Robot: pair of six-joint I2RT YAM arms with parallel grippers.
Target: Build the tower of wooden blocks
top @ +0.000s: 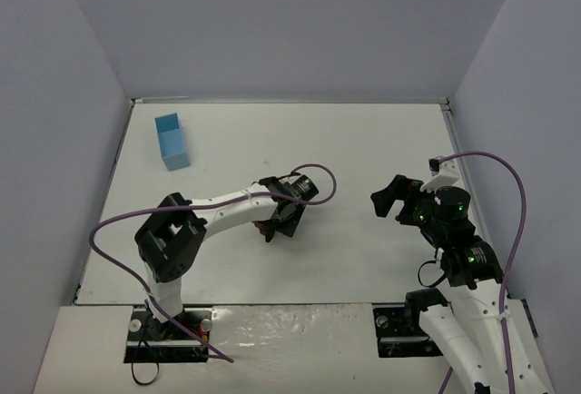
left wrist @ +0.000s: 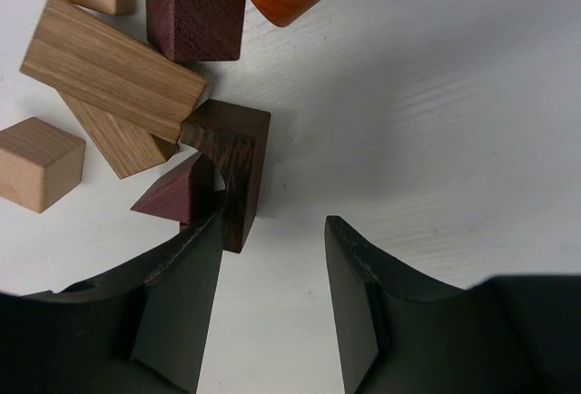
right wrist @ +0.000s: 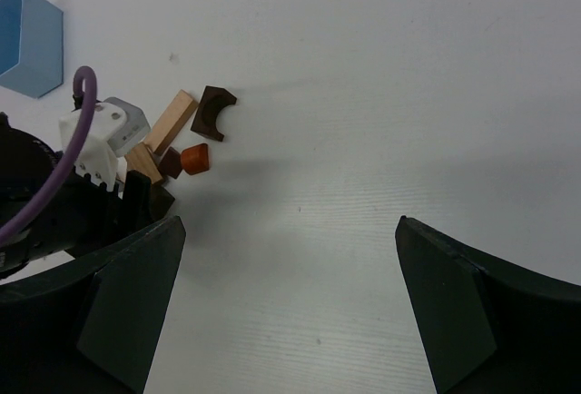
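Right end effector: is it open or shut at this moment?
Open. The right end effector shows its two fingers wide apart in its wrist view, with only bare table between them and nothing held.

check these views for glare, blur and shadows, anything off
top external: even light, patchy sheen on the near ledge; left wrist: wood blocks sharp, grain readable, soft shadow beside the dark brown block, left tool dark and featureless; right wrist: blocks small but clear, faint shadow beside them, right tool looms dark.
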